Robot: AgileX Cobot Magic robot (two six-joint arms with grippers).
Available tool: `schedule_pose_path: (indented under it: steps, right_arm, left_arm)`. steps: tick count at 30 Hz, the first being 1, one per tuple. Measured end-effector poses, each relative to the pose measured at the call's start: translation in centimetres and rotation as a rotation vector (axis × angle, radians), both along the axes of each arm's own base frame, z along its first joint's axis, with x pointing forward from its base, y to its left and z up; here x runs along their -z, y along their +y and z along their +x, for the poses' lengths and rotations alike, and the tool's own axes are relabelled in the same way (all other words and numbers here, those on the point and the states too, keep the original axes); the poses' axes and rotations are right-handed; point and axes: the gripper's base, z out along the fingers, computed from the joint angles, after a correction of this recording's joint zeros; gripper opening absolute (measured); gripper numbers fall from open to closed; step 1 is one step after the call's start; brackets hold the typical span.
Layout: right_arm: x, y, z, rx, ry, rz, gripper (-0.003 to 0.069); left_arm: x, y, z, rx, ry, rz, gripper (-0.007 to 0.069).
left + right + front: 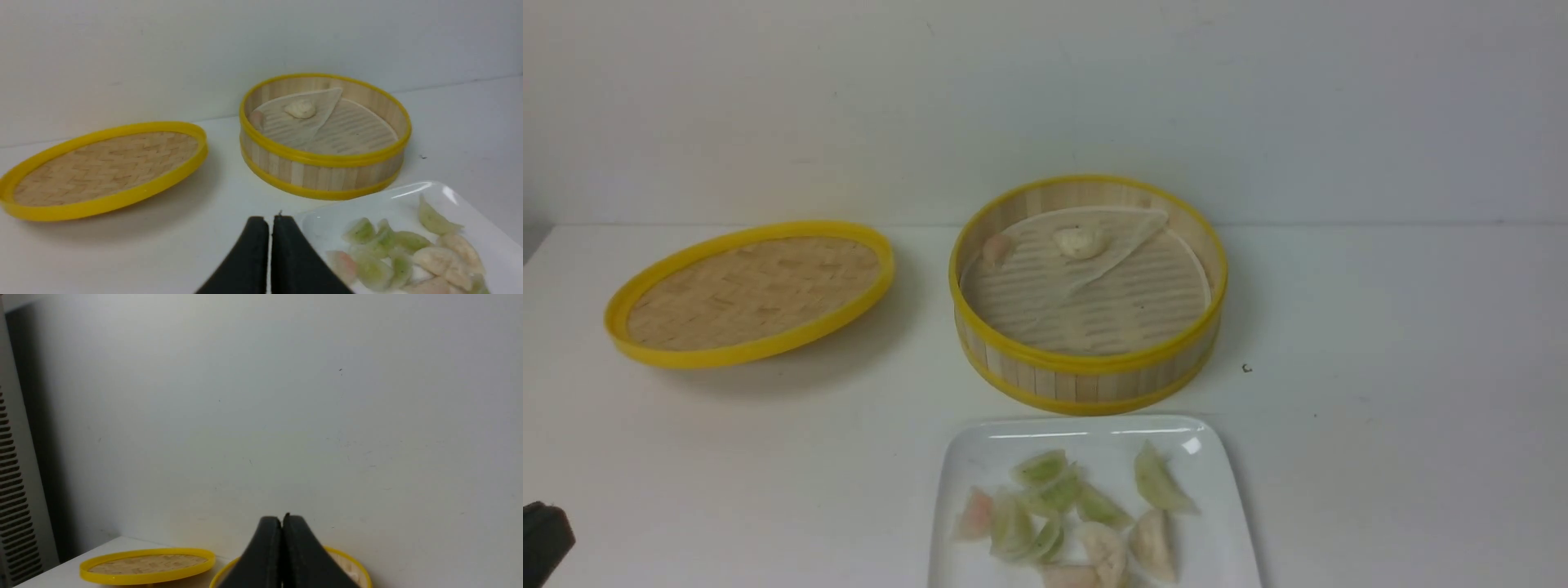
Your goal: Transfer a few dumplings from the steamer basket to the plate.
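Hands: left hand (269,223) and right hand (282,520) both pressed closed, empty.
Food: dumplings (1062,490) on the plate (1217,490); cream dumpling (1080,242) at 12 o'clock in the steamer basket (1086,384).
Advice: spread the hand first, then pinch softly.

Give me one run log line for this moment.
plate: several dumplings piled | steamer basket: two more inside | lid: off, left of basket | left fingers: shut, empty | right fingers: shut, empty
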Motion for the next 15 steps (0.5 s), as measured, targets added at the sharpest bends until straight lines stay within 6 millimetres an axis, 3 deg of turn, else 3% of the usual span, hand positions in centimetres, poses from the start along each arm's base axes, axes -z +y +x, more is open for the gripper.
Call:
schedule_pose_path:
  steps: [5, 6, 10, 15]
  right_arm:
    - [0.0, 0.0, 0.0, 0.000, 0.000, 0.000, -0.0015]
    - [0.0, 0.0, 0.0, 0.001, -0.001, -0.001, -0.0015]
    - [0.0, 0.0, 0.0, 0.002, -0.001, -0.002, -0.0015]
    - [0.0, 0.0, 0.0, 0.002, 0.000, -0.003, -0.0015]
  left_arm:
    - [2.6, 0.4, 0.7, -0.100, -0.063, 0.040, -0.0006]
    - [4.7, 0.7, 1.1, -0.168, -0.075, 0.045, -0.0006]
    - [8.8, 1.1, 1.8, -0.262, -0.034, 0.064, -0.0006]
    - [10.3, 1.4, 1.7, -0.302, 0.052, 0.080, -0.0006]
